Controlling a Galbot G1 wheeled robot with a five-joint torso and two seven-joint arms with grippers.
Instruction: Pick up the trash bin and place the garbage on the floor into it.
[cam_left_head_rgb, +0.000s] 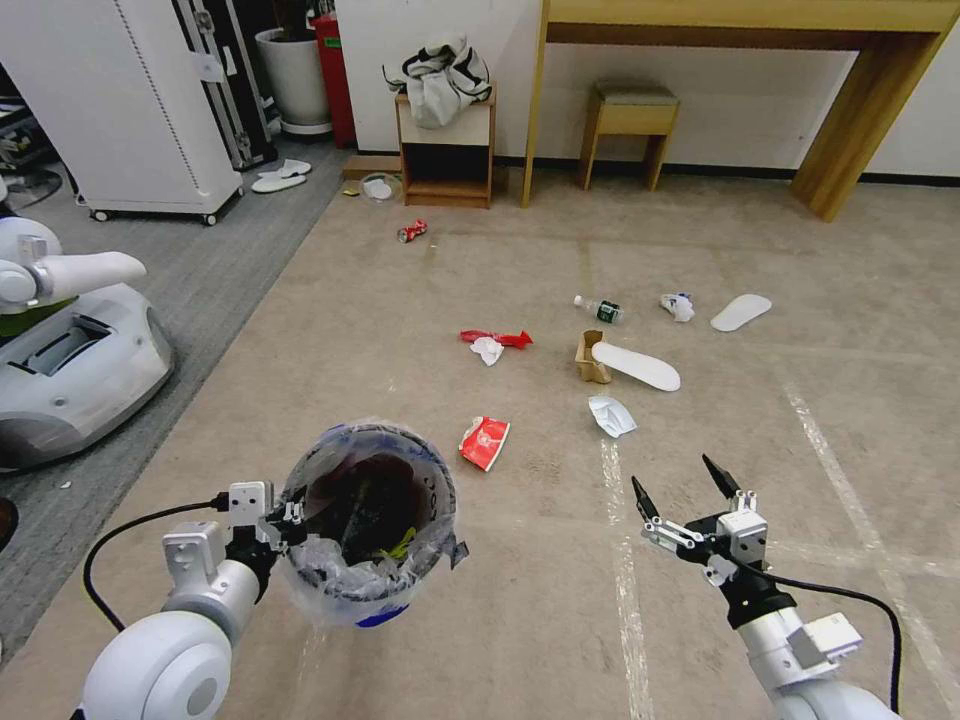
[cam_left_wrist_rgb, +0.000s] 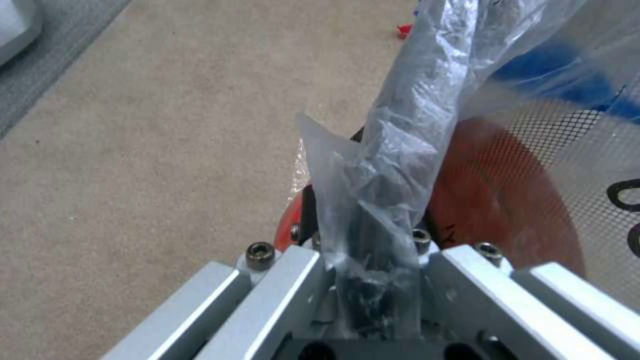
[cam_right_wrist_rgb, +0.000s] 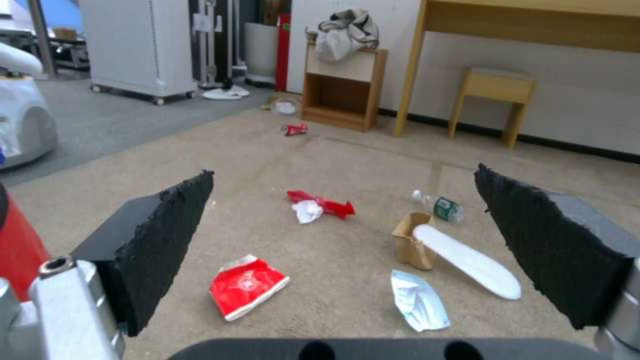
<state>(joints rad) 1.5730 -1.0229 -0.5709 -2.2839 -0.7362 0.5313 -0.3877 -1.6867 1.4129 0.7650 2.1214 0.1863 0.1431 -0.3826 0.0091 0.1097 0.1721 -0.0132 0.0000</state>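
The left gripper (cam_left_head_rgb: 285, 522) holds the trash bin (cam_left_head_rgb: 368, 520) off the floor (cam_left_head_rgb: 520, 600), its fingers clamped on the near-left part of the rim with the crinkled clear liner (cam_left_wrist_rgb: 393, 150) pinched between them; in the left wrist view the plastic runs straight up out of the closed jaws, with the bin's red wall (cam_left_wrist_rgb: 507, 200) just behind it; the bin hangs roughly upright above the near-left part of the beige carpet, its dark inside showing a scrap of yellow-green; the right gripper (cam_left_head_rgb: 688, 490) hovers empty above the near-right part of the carpet, its two black fingers (cam_right_wrist_rgb: 160, 240) spread wide, pointing toward the litter; nearest to it lie a flat red snack wrapper (cam_left_head_rgb: 484, 442) and a pale crumpled packet (cam_left_head_rgb: 611, 415), both toward the middle of the carpet; beyond them a brown carton (cam_left_head_rgb: 591, 358) stands touching the heel of a flat white slipper (cam_left_head_rgb: 637, 366); left of these a red wrapper (cam_left_head_rgb: 497, 338) lies with a white tissue (cam_left_head_rgb: 487, 350) against it; farther back are a clear bottle with a green label (cam_left_head_rgb: 599, 309), a crumpled white wad (cam_left_head_rgb: 677, 306) and a second white slipper (cam_left_head_rgb: 741, 311); a crushed red can (cam_left_head_rgb: 411, 231) lies near the carpet's far edge, before a small wooden cabinet (cam_left_head_rgb: 446, 160) with a grey-white jacket (cam_left_head_rgb: 440, 80) heaped on top.
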